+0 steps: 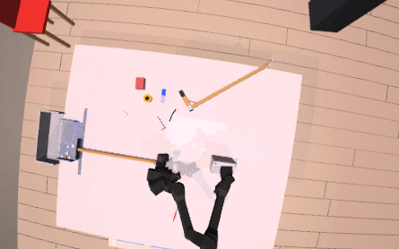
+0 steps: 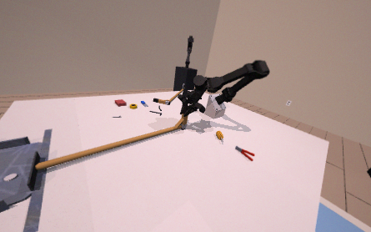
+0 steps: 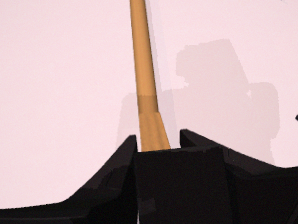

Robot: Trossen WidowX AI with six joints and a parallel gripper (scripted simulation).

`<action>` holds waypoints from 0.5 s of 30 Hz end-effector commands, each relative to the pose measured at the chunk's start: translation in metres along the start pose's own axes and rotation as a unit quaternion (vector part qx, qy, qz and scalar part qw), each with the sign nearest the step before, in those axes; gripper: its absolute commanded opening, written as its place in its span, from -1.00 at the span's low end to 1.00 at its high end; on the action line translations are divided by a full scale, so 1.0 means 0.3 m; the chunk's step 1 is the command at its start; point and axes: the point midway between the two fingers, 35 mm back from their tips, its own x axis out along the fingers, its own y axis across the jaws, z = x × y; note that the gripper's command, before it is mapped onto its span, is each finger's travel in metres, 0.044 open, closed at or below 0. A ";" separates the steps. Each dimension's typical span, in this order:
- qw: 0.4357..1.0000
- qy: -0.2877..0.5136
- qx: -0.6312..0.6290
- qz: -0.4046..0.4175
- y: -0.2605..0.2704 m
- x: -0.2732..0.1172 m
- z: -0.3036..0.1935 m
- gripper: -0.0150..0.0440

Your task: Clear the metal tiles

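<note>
Overall, going left to right in the top view, with twelve at its upper edge and the white bench (image 1: 255, 112) (image 2: 146, 184) as the dial, a red seat on thin brown legs (image 1: 32, 17) stands on the floor at eleven o'clock. At nine sits the grey open-topped catch box (image 1: 49, 139), adjoining the bluish steel plate (image 1: 71, 130) (image 2: 10, 160). Several pale round metal tiles (image 1: 68, 147) (image 2: 10, 177) lie on the plate, between the scraper's blade and the box.

The long scraper (image 1: 117, 155) (image 2: 108, 148) (image 3: 145, 65), a round wooden handle with a flat black blade, has its blade at the plate's near edge. Its handle runs toward four o'clock to the black gripper (image 1: 158, 161) (image 2: 183, 119) (image 3: 158, 138), which is closed on the grip end.

Above the handle lie a red block (image 1: 140, 83) (image 2: 120, 103), a yellow ring with a dark centre (image 1: 144, 98) (image 2: 130, 107), a blue-and-white piece (image 1: 163, 95) (image 2: 144, 103) and a thin black L-shaped key (image 1: 161, 122) (image 2: 156, 112). Red-handled pliers (image 1: 175, 216) (image 2: 245, 151) lie at six. A second wooden tool with a black-tipped grip (image 1: 230, 85) (image 2: 175, 97) angles toward two.
</note>
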 end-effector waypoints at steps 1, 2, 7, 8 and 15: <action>1.000 -0.006 -0.005 0.001 0.011 0.011 0.032 -0.49; 1.000 -0.006 -0.005 0.001 0.012 0.013 0.034 -0.49; 1.000 -0.006 -0.005 0.001 0.015 0.023 0.047 -0.49; 1.000 -0.006 -0.005 0.001 0.016 0.025 0.050 -0.49; 1.000 -0.006 -0.005 0.001 0.021 0.038 0.068 -0.49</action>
